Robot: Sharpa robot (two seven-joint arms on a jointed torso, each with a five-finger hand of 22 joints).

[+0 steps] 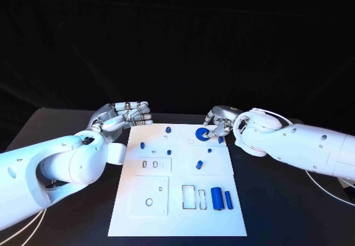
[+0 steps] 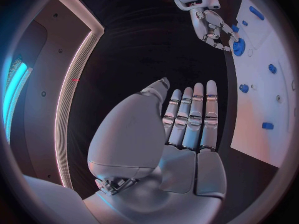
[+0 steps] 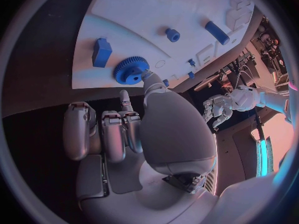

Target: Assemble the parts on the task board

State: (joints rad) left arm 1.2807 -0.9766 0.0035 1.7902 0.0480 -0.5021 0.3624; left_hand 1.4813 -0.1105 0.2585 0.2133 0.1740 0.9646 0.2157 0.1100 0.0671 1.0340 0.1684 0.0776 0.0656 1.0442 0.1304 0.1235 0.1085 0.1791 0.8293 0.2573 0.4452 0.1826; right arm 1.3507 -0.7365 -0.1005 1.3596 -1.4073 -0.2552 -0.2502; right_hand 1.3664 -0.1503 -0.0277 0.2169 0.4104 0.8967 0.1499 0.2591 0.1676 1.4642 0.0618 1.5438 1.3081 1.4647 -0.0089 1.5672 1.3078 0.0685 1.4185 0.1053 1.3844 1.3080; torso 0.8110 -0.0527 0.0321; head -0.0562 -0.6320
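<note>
Plainly one blue gear [image 1: 201,133] on the task board [image 1: 177,215] — right hand [image 1: 219,122] fingers touching it, left hand [image 1: 122,119] fingers released.

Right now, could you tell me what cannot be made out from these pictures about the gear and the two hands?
- Head view: whether the right hand grips the blue gear or just touches it; its thumb covers part of the gear's right side.
- Right wrist view: one fingertip meets the gear's rim; the palm hides none of the gear.
- Whether the gear sits on a peg: too small to tell.
- Head view: the left hand has nearly straight fingers; its palm is hidden.
</note>
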